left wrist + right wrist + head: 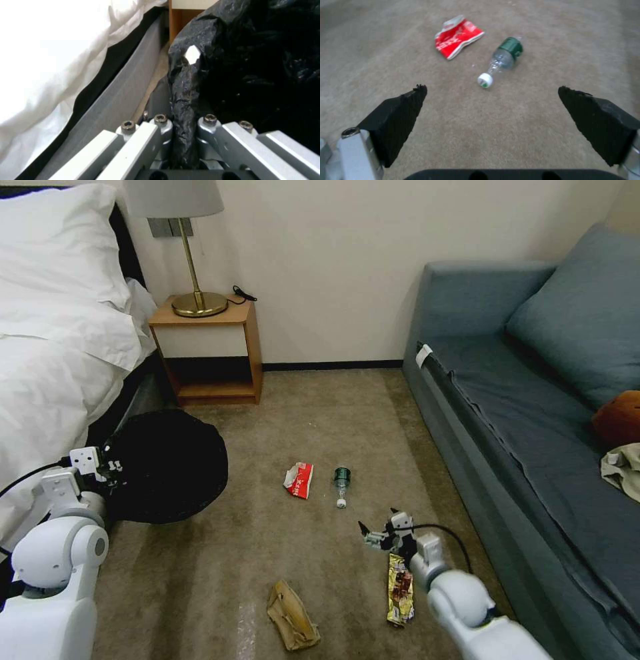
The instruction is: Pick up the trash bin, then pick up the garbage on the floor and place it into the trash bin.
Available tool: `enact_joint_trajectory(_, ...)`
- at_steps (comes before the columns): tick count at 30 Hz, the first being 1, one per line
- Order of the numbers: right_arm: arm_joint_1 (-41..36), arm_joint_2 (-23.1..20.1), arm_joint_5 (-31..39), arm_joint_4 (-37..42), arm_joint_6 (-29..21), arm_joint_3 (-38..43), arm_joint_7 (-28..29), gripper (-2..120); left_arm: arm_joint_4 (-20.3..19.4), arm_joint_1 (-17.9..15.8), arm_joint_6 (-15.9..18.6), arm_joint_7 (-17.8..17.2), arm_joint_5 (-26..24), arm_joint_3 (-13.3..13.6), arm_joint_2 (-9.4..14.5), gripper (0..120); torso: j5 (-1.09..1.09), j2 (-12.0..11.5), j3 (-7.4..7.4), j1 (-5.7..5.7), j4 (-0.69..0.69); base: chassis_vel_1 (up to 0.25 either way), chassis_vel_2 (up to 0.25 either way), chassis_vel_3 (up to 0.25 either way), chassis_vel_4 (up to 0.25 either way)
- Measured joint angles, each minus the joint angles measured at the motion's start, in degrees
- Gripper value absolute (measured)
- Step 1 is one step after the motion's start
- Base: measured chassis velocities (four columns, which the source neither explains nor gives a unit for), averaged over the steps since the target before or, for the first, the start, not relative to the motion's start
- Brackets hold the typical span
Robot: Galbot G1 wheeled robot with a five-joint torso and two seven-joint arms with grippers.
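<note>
Your left hand (110,468) is clamped on the bag-lined rim of the trash bin (167,467), at far left beside the bed (53,347). Your right hand (381,528) hangs with fingers apart; the bottle (342,485) and red wrapper (299,479) lie just beyond, the gold packet (399,588) nearer.

The beige carpeted floor (320,400) carried four litter pieces. A red-and-white wrapper (299,479) lay just beside a small clear bottle (342,486); nearer the robot lay a brown paper wad (291,615) and a gold-brown snack packet (399,588), apart from each other.
</note>
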Motion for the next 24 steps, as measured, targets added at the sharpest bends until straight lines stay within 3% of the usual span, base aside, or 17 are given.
enact_joint_trajectory(5,8.5,-3.7,6.0,-3.6,-3.8,-10.6,-4.3,100,-0.2,0.0,0.0,-0.1,2.2,1.0,-1.4,3,-0.02,0.0,0.0,0.0,-0.01,0.0,0.0,0.0,0.0)
enact_joint_trajectory(9,13.6,-4.2,8.2,-6.0,-5.8,-17.2,-5.6,100,-0.1,-0.1,0.0,-0.1,3.5,1.4,-2.2,3,0.03,0.0,0.0,0.0,-0.01,0.0,0.0,0.0,0.0)
enact_joint_trajectory(15,27.5,-2.6,13.2,-11.3,-10.1,-31.8,-9.1,100,0.5,-0.5,-0.3,-0.1,5.3,1.6,-3.3,3,-0.03,0.0,0.0,0.0,0.02,0.0,0.0,0.0,0.0)
enact_joint_trajectory(24,32.5,-0.9,17.3,-13.0,-13.3,-45.2,-11.7,100,-0.3,-0.8,-0.3,-0.9,5.6,1.9,-3.8,3,-0.01,0.0,0.0,0.0,-0.01,0.0,0.0,0.0,0.0)
